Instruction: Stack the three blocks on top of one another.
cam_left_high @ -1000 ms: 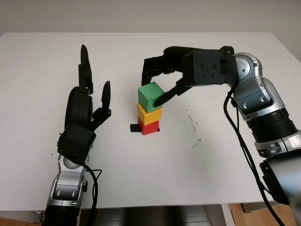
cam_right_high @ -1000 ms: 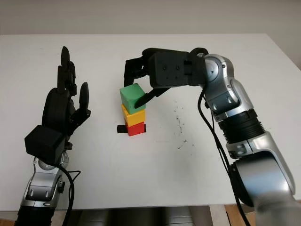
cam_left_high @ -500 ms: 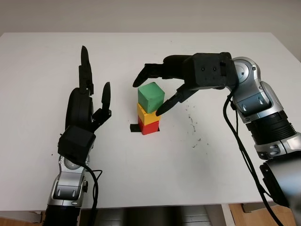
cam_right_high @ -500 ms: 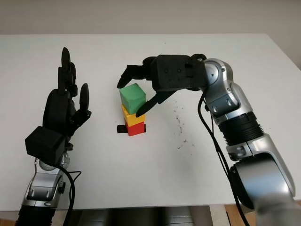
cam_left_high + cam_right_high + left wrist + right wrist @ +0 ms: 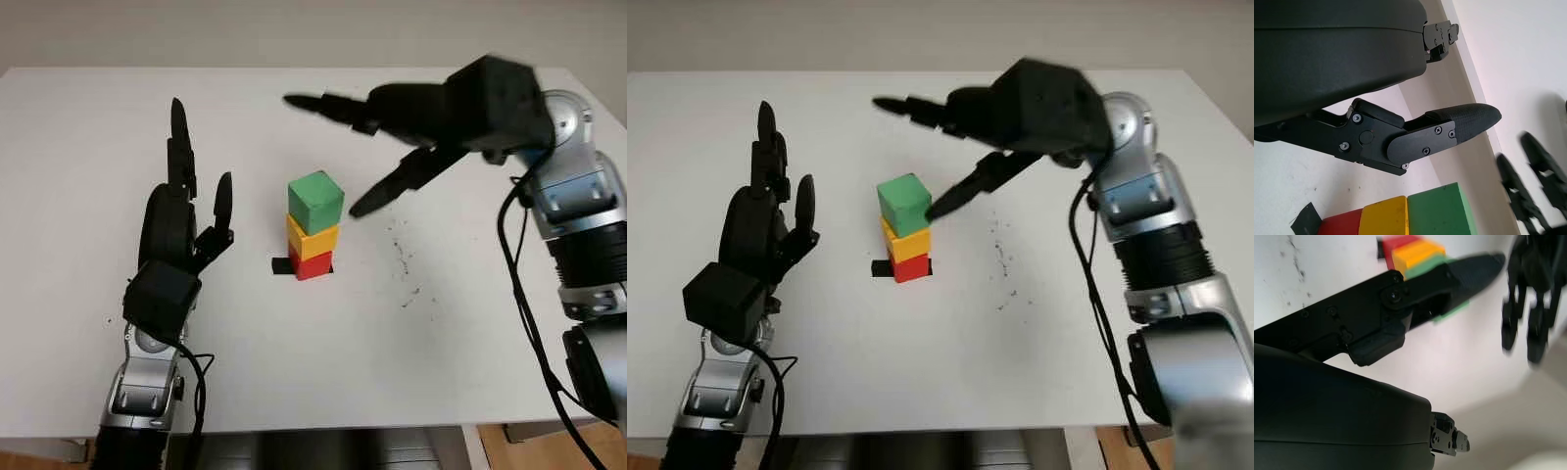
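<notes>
Three stacked blocks, one tower.

Lifting up and back to the right, away from the green block: right hand, open and holding nothing, no longer closing around it as a second ago. Now hovering above and slightly to the right of the stack.
</notes>
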Motion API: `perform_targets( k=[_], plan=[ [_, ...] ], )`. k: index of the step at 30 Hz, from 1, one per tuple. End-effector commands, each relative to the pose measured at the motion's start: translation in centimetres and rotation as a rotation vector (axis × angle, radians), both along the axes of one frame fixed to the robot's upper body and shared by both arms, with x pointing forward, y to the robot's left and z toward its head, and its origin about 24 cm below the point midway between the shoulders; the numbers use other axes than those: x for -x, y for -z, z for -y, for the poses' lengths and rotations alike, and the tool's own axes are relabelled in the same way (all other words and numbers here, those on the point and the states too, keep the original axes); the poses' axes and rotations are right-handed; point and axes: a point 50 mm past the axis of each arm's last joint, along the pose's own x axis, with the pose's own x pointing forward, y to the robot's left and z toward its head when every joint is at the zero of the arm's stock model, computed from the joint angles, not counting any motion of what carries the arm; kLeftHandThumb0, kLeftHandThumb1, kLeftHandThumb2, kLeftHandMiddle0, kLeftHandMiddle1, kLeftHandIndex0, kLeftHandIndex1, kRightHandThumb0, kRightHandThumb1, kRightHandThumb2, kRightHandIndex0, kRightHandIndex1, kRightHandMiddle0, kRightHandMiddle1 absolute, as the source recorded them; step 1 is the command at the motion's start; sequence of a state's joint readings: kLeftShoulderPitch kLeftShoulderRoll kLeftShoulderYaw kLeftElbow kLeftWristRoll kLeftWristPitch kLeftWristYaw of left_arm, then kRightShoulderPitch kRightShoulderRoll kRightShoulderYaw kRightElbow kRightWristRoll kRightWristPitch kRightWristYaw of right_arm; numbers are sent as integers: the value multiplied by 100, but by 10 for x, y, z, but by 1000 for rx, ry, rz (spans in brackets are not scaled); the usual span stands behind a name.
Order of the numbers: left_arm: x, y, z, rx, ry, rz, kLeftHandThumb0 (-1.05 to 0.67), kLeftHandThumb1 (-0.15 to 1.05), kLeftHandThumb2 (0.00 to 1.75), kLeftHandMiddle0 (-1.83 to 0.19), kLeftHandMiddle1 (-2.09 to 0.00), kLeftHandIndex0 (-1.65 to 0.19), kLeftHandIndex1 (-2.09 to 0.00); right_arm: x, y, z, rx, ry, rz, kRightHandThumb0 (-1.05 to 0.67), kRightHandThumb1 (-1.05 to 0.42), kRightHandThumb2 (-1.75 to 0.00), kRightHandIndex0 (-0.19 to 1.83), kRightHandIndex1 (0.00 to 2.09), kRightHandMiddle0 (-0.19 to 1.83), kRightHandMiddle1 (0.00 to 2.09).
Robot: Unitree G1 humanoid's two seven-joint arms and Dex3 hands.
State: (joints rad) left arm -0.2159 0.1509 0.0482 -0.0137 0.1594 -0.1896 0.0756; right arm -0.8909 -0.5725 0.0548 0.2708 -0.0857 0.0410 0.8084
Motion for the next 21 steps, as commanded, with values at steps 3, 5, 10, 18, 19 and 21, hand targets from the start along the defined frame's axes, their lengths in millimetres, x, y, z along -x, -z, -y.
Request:
perform_targets(
  k=[3, 5, 10, 18, 19, 21],
  plan=[
    [-1, 0, -2, 8, 18, 1, -77, 105, 71, 17, -5, 19, -2, 6, 32, 20, -172, 72, -31, -91, -105, -60, -19, 0, -19, 0],
    [-1, 1, -3, 12, 24, -3, -77, 105, 71, 19, -4, 19, 0, 9, 45, 24, -276, 88, -71, -85, -105, -62, -19, 0, -19, 0],
    [-3, 2, -3, 24, 40, -13, -78, 105, 72, 19, -3, 19, 0, 14, 73, 26, -434, 157, -139, -87, -105, -67, -19, 0, -19, 0],
    [-4, 4, -1, 24, 50, -32, -78, 105, 73, 19, -1, 19, 0, 13, 110, 11, -631, 247, -190, -89, -105, -68, -19, 0, -19, 0],
    [-4, 4, -1, 26, 50, -33, -78, 105, 73, 19, 0, 19, 0, 13, 114, 10, -647, 250, -191, -89, -105, -68, -19, 0, -19, 0],
    [-3, 5, -1, 40, 52, -36, -78, 105, 73, 19, 0, 19, 0, 15, 121, 6, -676, 246, -199, -88, -105, -68, -19, 0, -19, 0]
  ],
)
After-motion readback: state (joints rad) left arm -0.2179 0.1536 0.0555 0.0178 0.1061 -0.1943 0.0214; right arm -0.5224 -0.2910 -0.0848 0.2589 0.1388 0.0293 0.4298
